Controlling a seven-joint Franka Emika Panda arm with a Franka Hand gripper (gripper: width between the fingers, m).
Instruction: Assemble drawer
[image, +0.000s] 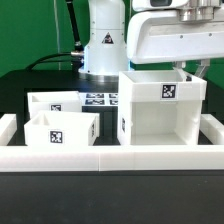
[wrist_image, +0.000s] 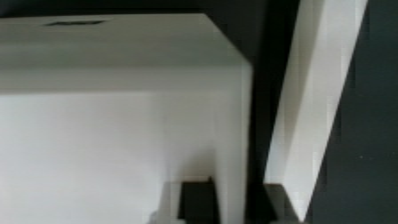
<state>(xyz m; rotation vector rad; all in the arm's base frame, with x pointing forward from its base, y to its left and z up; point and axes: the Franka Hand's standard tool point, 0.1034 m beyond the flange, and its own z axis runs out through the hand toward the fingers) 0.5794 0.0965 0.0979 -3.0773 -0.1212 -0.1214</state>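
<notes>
Item: drawer, smooth white plastic, three tagged parts. The tall open-faced box shell (image: 160, 108) stands at the exterior view's right, with the near tray (image: 62, 133) and far tray (image: 55, 102) at its left, all penned by low border blocks (image: 110, 158), probably against sliding. The gripper (wrist_image: 226, 203) is at the shell's far right wall, presumably grasping it; its fingers are nearly shut, most likely on that wall.

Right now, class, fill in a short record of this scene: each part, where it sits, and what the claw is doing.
box shell: upright, on the exterior view's right
front tray: outside the shell, on the exterior view's left
rear tray: behind the front tray, also outside the shell
claw: at the shell's upper edge; nearly shut, most likely gripping its wall
marker board: flat, behind the trays
border blocks: low, around the parts
</notes>
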